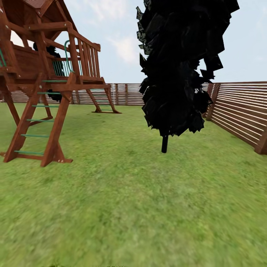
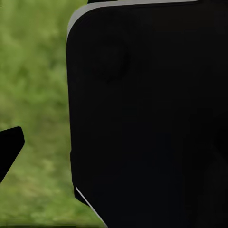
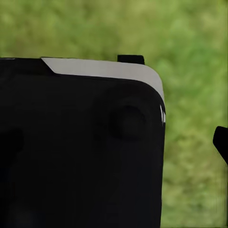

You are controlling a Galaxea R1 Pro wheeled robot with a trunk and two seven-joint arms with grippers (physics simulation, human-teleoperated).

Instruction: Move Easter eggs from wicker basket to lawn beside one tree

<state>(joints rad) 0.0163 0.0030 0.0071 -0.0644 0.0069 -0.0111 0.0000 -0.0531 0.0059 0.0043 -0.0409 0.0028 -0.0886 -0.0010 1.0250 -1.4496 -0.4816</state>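
The lawn [image 1: 133, 207] spreads out as mottled green grass ahead of me in the head view. The Easter eggs, the wicker basket and the pale-trunked tree are out of view. In the left wrist view one black fingertip [image 2: 10, 147] of my left gripper pokes in over blurred grass, beside a large black body panel [image 2: 147, 118]. In the right wrist view a black fingertip [image 3: 221, 142] of my right gripper shows at the frame's edge next to another black panel [image 3: 80, 147]. Neither view shows how the jaws stand.
A brown wooden play tower [image 1: 48, 81] with green ladder rungs stands at the left. A near-black columnar shrub [image 1: 178, 66] on a thin dark stem [image 1: 164, 144] rises at centre right. A slatted wooden fence [image 1: 237, 107] bounds the garden at the back and right.
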